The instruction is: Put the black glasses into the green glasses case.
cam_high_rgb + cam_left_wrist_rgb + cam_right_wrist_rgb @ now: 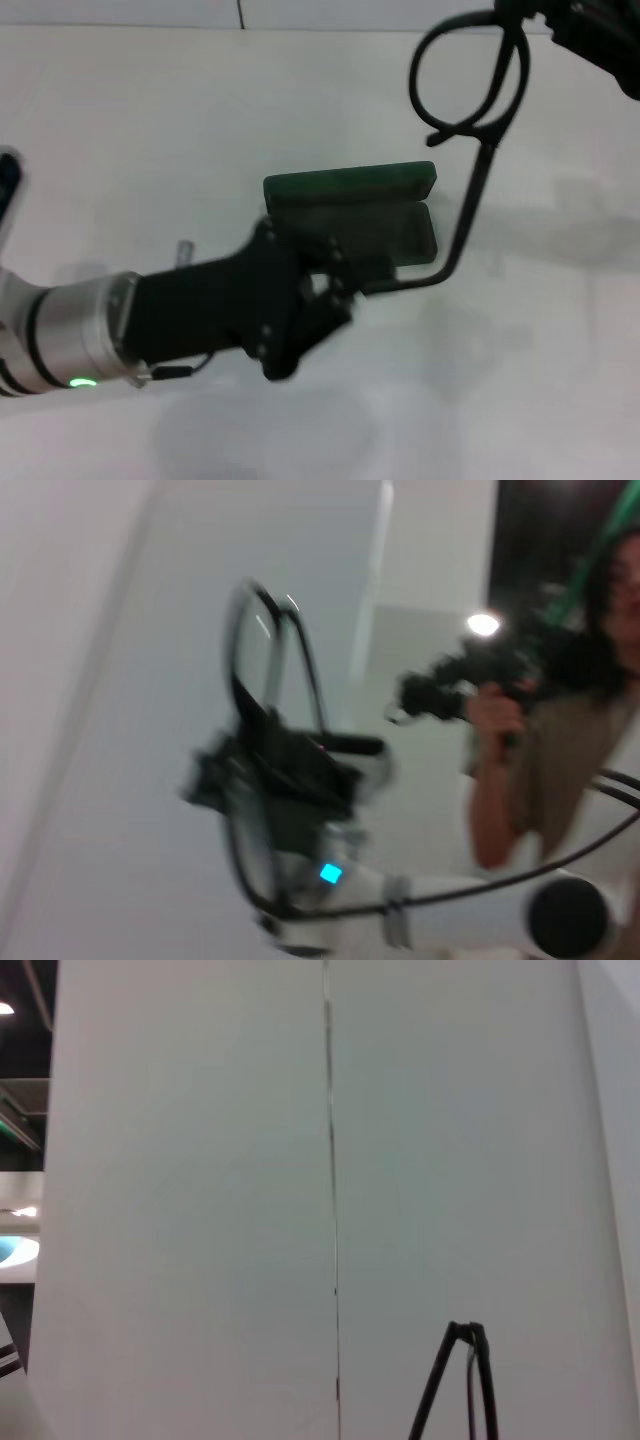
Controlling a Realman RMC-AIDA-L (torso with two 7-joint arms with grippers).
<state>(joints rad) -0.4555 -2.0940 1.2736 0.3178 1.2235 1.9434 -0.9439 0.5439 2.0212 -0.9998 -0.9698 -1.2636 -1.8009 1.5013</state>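
- Nearest the head camera, my left gripper [335, 290] sits in the lower middle of the frame, touching the near edge of the green glasses case [352, 215]; whether its jaws are clamped on it I cannot tell.
- Lid up, the case is ready above the white table [150, 150].
- At the upper right, my right gripper [560, 15] holds the black glasses [470, 85] pinched by the frame, hanging above the case.
- Pickup and opening look done; lowering the glasses inside remains.
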